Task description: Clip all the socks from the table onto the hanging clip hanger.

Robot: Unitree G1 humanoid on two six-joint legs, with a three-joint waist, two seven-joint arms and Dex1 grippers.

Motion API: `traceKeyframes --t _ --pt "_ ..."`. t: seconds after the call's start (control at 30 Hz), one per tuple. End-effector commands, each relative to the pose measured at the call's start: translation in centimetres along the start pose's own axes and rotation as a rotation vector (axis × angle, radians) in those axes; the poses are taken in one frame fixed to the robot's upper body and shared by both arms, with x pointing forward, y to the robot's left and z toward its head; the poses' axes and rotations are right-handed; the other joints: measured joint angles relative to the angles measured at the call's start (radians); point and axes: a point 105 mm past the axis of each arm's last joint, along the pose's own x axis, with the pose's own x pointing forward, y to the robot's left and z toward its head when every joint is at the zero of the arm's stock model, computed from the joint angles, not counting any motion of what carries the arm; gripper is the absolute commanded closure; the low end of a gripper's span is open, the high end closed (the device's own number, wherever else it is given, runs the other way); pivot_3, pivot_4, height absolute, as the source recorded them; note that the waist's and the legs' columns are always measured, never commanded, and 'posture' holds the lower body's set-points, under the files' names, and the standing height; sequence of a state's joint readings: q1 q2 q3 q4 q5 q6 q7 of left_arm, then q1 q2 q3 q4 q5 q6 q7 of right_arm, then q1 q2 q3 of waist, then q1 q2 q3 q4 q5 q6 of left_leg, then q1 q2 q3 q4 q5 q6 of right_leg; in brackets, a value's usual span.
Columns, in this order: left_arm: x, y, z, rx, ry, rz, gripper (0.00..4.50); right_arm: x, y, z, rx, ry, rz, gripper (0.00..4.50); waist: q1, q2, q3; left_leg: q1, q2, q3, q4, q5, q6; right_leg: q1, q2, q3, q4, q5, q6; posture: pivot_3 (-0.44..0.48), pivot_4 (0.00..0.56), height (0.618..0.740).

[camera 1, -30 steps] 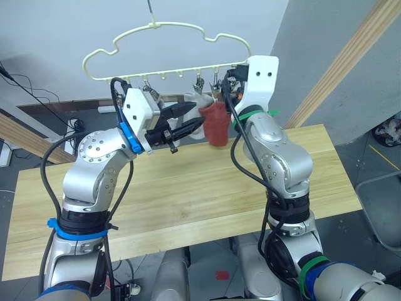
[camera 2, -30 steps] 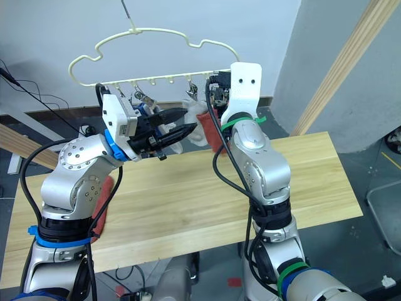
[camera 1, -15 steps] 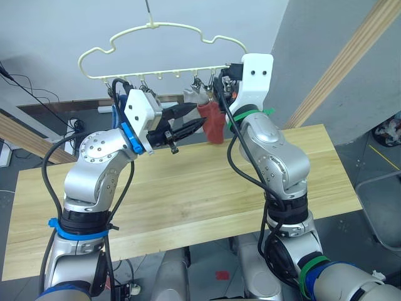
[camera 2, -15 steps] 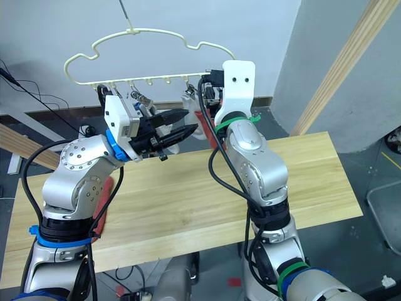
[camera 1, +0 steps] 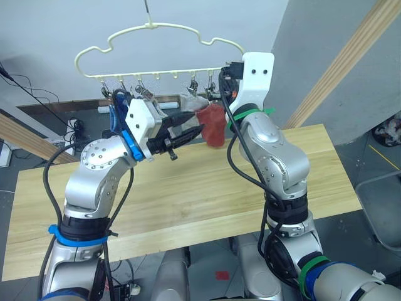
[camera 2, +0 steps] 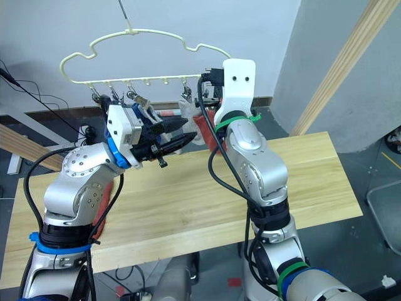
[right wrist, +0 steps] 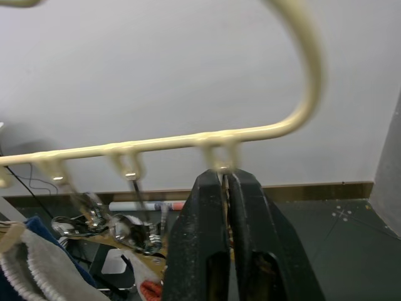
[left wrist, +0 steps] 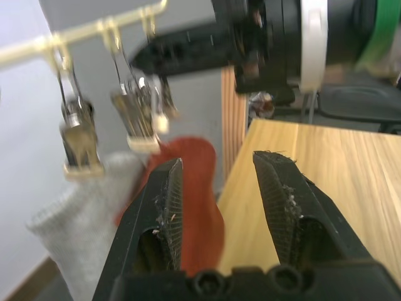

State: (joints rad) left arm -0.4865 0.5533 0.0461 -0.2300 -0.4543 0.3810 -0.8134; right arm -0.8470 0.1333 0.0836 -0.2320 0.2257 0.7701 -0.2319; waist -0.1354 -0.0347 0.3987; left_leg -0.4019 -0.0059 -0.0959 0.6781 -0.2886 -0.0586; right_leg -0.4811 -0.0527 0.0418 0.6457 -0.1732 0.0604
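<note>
Right hand point(right wrist: 227, 182) pinched on end clip of clip hanger point(camera 1: 156, 26); left hand point(left wrist: 219, 188) agape, empty, before rust-red sock point(camera 1: 213, 123). Risk: swinging hanger, sock slips.

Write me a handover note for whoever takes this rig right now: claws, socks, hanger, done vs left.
Left claw: open, empty, raised just short of the hanging rust-red knit sock.
Right claw: shut, up at the rightmost loop of the pale-yellow wavy wire clip hanger; what it pinches is hidden.
Done: the rust-red sock and a light grey knit sock hang from the grey metal clips; something blue hangs at the hanger's left end, too blocked to confirm.
Left: another rust-red sock lies on the long pale wood plank table behind the left arm. Other socks on the table are not visible from here; check before continuing.
</note>
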Motion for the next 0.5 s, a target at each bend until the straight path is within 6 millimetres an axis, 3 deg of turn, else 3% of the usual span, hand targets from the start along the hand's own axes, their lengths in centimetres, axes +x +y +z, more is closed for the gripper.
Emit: traceKeyframes --t 0.03,0.1,0.2,0.27,0.37,0.5 --pt "-0.5 -0.4 0.6 0.05 -0.006 0.02 2.51 -0.4 2.6 2.3 0.058 -0.082 0.077 4.47 0.001 0.0 0.0 0.0 0.0 0.0 0.0 0.0 0.0 0.0 0.0 0.0 0.0 0.0 0.0 -0.144 0.351 0.74" --pt "-1.1 -0.4 -0.3 0.066 0.028 0.05 2.51 -0.4 2.6 2.3 0.056 -0.083 0.077 4.47 0.0 0.0 0.0 0.0 0.0 0.0 0.0 0.0 0.0 0.0 0.0 0.0 0.0 0.0 0.0 -0.144 0.352 0.74" --pt "-3.1 0.9 -2.7 0.088 0.1 0.23 2.51 -0.3 2.5 2.3 0.052 -0.083 0.077 4.47 -0.002 0.0 0.0 0.001 0.0 0.0 0.0 0.0 0.0 0.0 0.0 0.0 0.0 0.0 0.0 -0.142 0.352 0.74" --pt "-5.4 2.2 -4.7 0.058 0.147 0.387 1.97 -0.3 2.4 2.3 0.049 -0.084 0.077 4.5 -0.003 0.0 0.0 0.0 0.0 0.0 0.0 0.0 0.0 0.0 0.0 0.0 0.0 0.0 0.0 -0.142 0.352 0.74" --pt "-10.4 4.7 -8.1 -0.058 0.24 0.686 1.14 -0.3 2.4 2.3 0.044 -0.082 0.078 4.5 -0.001 0.0 0.0 0.001 0.001 0.0 0.0 0.0 0.0 -0.001 0.0 0.0 0.001 0.0 0.0 -0.144 0.357 0.74" --pt "-14.7 6.3 -10.4 -0.12 0.308 0.877 0.04 -0.3 2.3 2.3 0.039 -0.077 0.081 4.5 0.0 0.0 0.0 0.001 0.0 0.0 0.0 0.0 0.0 -0.001 0.0 0.0 0.001 0.0 0.0 -0.141 0.365 0.74"
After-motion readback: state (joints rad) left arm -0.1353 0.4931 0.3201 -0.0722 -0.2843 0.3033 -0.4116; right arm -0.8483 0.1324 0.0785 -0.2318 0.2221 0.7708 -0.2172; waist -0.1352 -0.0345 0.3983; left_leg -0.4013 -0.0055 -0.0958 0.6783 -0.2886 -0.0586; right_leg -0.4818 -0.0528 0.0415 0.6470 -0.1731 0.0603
